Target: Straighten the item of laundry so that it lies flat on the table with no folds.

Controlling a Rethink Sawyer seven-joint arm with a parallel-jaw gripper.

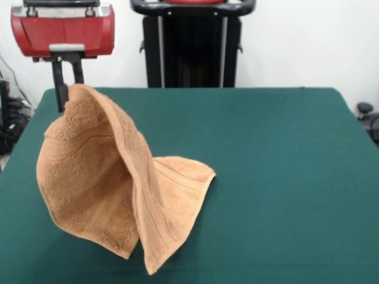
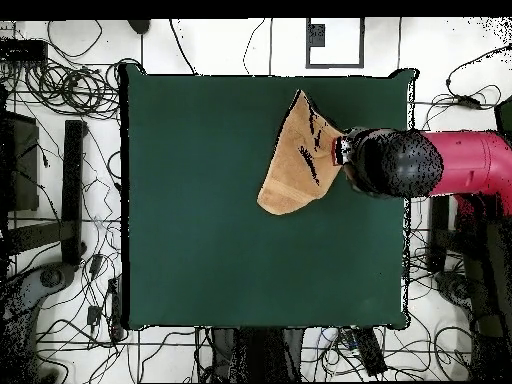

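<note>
Looking at the setup first: the table [image 1: 284, 177] is a big rectangle covered in plain dark green felt-ish cloth, with a white wall behind it and a black upright stand [image 1: 192, 50] at the far side. From overhead you can see a mess of black cables [image 2: 60, 85] all over the pale floor around the table, thickest on the left of that view.

On the left of the front view, the gripper [image 1: 62, 97] comes down from a red housing on thin black fingers and is pinched closed on the top edge of the towel [image 1: 100, 183]. The towel hangs up off the surface from that point, draped like a cone or tent, with its lower corners down near the table's front-left area; I can't quite tell how much of it touches the cloth. It's tan-orange terry, fuzzy looped texture, with woven band stripes and hemmed borders, and one flap folds out to the right.
</note>
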